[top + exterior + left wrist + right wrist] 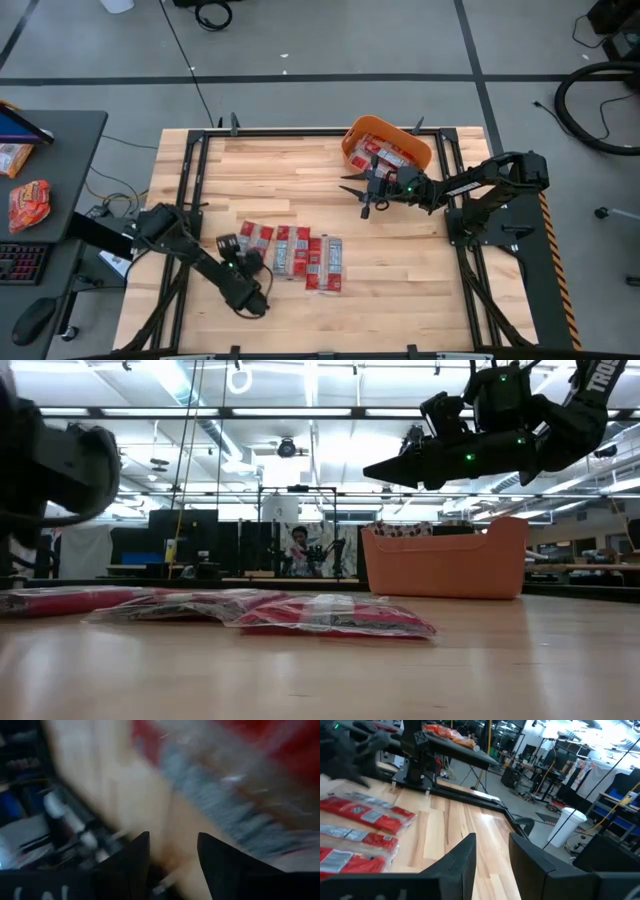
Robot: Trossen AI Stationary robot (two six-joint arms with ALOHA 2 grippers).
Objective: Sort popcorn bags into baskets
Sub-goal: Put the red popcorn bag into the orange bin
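Several flat red popcorn bags (300,252) lie side by side on the wooden table near its front middle; in the low view the row (330,617) lies flat. More bags (385,150) lie inside the orange basket (362,130) at the far right. My left gripper (235,250) hovers open at the left end of the row, nothing between its fingers (137,857). My right gripper (352,185) hangs open above the table just in front of the basket, pointing level toward the left (400,465), empty (492,847).
A black metal frame (190,180) runs around the tabletop. On a dark side desk to the left lie a puffy orange-red snack pouch (28,205), a keyboard and a mouse. Bare wood stretches between the bag row and the basket (445,560).
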